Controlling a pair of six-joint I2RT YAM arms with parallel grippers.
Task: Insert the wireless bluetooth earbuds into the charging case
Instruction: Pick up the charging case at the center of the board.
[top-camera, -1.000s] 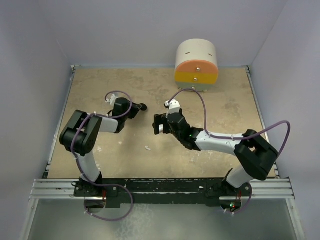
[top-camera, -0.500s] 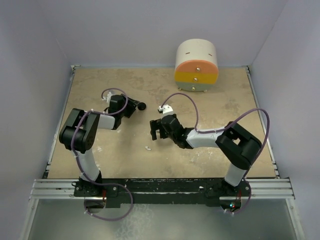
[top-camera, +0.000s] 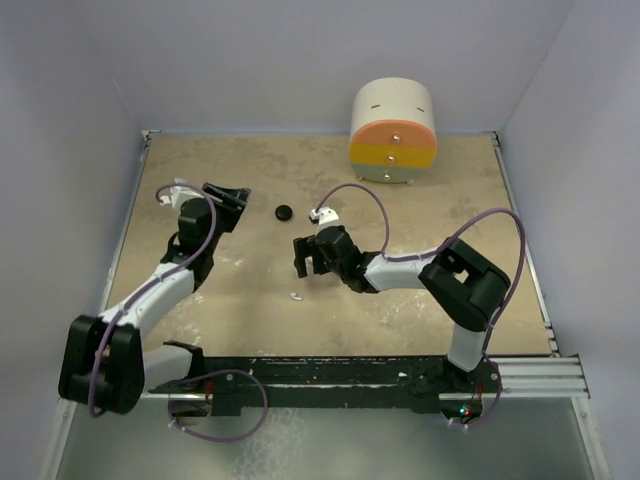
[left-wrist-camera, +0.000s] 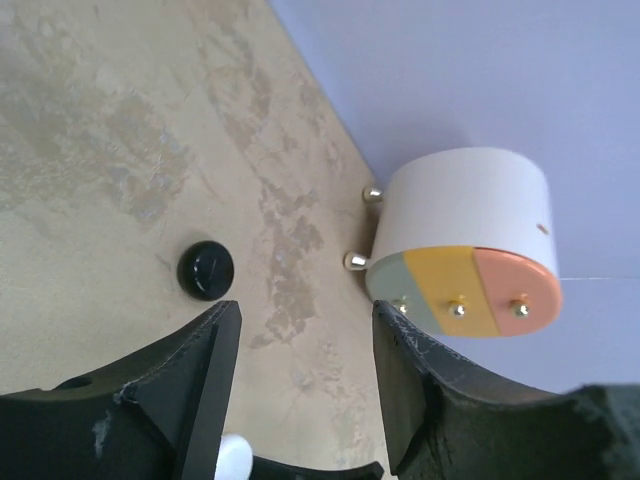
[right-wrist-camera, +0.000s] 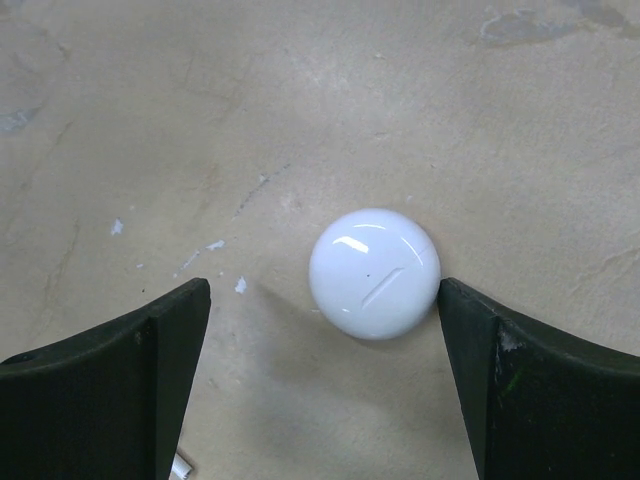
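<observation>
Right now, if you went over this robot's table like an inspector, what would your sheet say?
Surface: beige mottled tabletop, with white flecks.
Job's things: white round disc, probably a charging case, flat between the right fingers; black round disc lying free; small white piece, likely an earbud; other earbuds not seen.
Clutter: drum-shaped box, orange, yellow and grey front, at the back.
Grippers: left gripper open, empty; right gripper open, straddling the white disc.
Cables: purple cables looping along both arms.
Surroundings: pale lilac walls on three sides; metal rail at the near edge.
</observation>
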